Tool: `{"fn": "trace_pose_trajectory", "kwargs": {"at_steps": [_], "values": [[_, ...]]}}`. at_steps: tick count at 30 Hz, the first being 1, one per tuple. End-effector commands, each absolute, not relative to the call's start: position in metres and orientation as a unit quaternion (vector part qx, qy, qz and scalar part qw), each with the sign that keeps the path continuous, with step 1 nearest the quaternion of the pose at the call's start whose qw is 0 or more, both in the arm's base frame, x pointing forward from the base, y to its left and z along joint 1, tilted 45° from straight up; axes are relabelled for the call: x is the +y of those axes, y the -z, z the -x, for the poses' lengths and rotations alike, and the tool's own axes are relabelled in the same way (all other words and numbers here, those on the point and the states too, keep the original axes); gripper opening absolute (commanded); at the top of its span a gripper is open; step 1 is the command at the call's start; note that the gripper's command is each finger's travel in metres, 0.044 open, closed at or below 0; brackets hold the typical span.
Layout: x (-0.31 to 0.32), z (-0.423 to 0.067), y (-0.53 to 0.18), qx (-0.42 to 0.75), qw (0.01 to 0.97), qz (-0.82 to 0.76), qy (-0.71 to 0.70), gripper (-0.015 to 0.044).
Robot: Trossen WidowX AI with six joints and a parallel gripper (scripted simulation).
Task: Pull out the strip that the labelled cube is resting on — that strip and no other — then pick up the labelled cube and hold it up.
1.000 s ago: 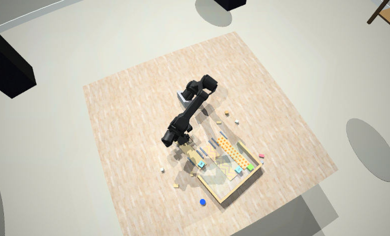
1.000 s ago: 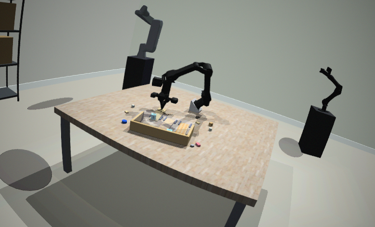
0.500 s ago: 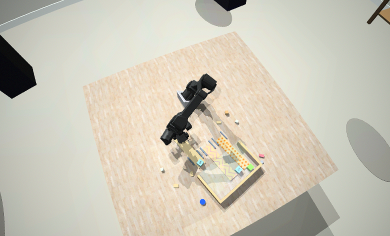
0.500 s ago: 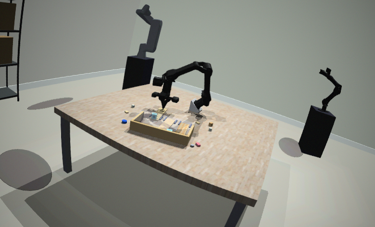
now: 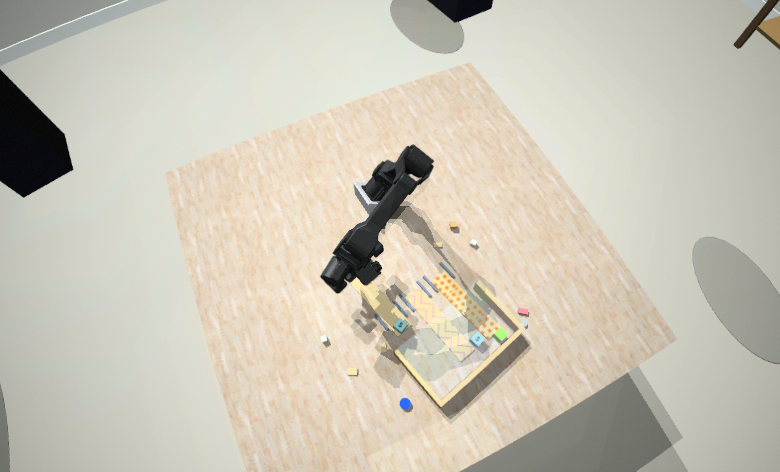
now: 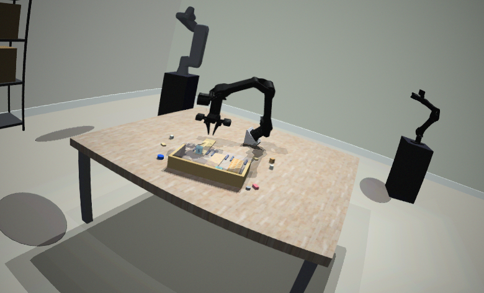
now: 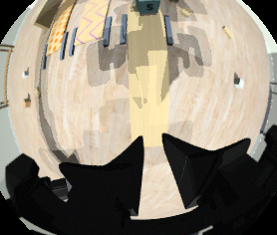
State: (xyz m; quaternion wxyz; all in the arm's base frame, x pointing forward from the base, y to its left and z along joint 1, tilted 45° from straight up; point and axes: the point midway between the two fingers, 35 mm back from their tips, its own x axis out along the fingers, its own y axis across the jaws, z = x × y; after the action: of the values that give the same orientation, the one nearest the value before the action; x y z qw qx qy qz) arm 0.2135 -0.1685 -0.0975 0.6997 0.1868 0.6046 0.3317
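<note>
The labelled teal cube (image 5: 400,325) (image 6: 199,149) (image 7: 146,1) sits on the far end of a plain cream strip (image 5: 374,297) (image 6: 209,142) (image 7: 147,74). The strip runs out of the wooden tray (image 5: 481,366) (image 6: 203,171) onto the table. My gripper (image 6: 213,133) (image 7: 151,137) hangs a little above the strip's near end. Its fingers are slightly apart with nothing between them. A yellow zigzag strip (image 5: 434,313) (image 7: 91,17) and an orange dotted strip (image 5: 460,299) (image 7: 61,24) lie beside it in the tray.
A second blue cube (image 5: 476,337) and a green cube (image 5: 501,334) sit in the tray's far corner. Short blue-grey bars (image 5: 425,287) lie between the strips. A blue disc (image 5: 405,403) (image 6: 160,156) and small loose blocks (image 5: 324,338) (image 5: 453,225) (image 5: 522,311) lie around the tray.
</note>
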Motion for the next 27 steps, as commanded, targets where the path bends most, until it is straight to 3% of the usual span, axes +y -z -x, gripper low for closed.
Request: {"fn": "trace_pose_trajectory", "kwargs": {"at_steps": [1,10,27], "values": [[-0.169,-0.23,0.094,0.587,0.71,-0.151,-0.358,0.021],[-0.166,-0.258,0.087,0.586,0.711,-0.151,-0.359,0.044],[-0.164,-0.306,0.075,0.585,0.712,-0.151,-0.36,0.044]]}}
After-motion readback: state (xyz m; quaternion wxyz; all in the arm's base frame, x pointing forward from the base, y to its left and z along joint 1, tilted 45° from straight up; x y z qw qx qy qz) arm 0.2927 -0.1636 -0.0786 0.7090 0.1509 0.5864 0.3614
